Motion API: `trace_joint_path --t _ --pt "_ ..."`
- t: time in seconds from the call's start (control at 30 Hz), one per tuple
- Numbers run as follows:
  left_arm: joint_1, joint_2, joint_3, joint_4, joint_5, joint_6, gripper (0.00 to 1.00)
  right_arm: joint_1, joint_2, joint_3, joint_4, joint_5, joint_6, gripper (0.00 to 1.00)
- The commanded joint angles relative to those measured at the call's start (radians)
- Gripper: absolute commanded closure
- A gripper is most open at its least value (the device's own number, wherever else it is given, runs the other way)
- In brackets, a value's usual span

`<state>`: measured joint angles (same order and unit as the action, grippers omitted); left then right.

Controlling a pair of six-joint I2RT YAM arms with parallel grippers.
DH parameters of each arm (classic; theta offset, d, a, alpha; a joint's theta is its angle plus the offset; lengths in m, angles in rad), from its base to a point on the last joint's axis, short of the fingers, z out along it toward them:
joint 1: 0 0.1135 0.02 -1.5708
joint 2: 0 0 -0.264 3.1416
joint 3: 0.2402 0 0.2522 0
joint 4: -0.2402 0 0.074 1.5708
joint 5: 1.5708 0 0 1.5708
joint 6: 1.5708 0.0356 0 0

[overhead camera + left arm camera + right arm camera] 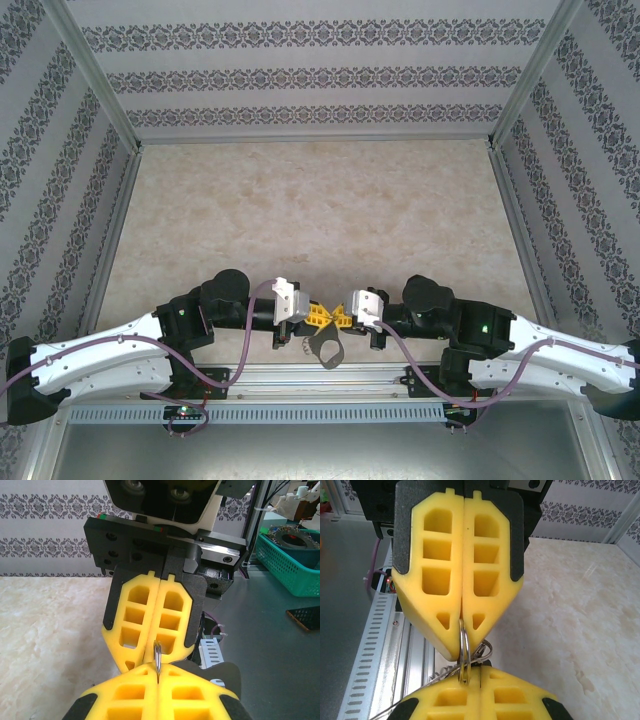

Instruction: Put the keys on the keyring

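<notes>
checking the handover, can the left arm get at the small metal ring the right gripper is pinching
Looks like yes: left gripper and right gripper meet tip to tip, both shut on the small metal ring, nothing between.

Matt yellow plastic fingers [435, 580], black-backed, meet a thin, glossy metal keyring [464, 650]; beyond, a smooth marble-patterned table [580, 605] and ribbed silvery metal rail [417, 650] at its near edge.

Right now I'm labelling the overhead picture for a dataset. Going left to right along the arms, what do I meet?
Left arm → left wrist camera → left gripper → right gripper → right wrist camera → right arm. The keyring hangs under where the jaws meet, so it's omitted.
</notes>
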<state>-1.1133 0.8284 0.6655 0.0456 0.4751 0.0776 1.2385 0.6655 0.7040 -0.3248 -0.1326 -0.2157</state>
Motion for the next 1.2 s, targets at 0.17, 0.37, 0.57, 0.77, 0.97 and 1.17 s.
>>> trace_joint_path --t 0.17,0.37,0.57,0.77,0.97,1.17 --pt "-0.006 -0.059 0.0 0.057 0.008 0.003 1.0 -0.007 -0.088 -0.009 0.001 0.049 0.01 0.81" --pt "-0.006 -0.064 -0.005 0.06 0.007 -0.002 1.0 -0.005 -0.12 -0.02 0.011 0.026 0.012 0.73" --pt "-0.006 -0.06 -0.005 0.067 0.008 -0.004 1.0 0.003 -0.103 -0.02 0.036 -0.014 0.004 0.71" --pt "-0.006 -0.052 -0.005 0.065 0.005 -0.002 1.0 0.012 -0.111 -0.034 0.071 -0.051 -0.001 0.7" --pt "-0.007 -0.031 -0.001 0.069 0.011 0.001 1.0 0.014 -0.093 -0.035 0.099 -0.064 0.005 0.7" --pt "-0.006 -0.031 -0.004 0.077 0.012 -0.001 1.0 0.016 -0.075 -0.038 0.116 -0.08 0.006 0.77"
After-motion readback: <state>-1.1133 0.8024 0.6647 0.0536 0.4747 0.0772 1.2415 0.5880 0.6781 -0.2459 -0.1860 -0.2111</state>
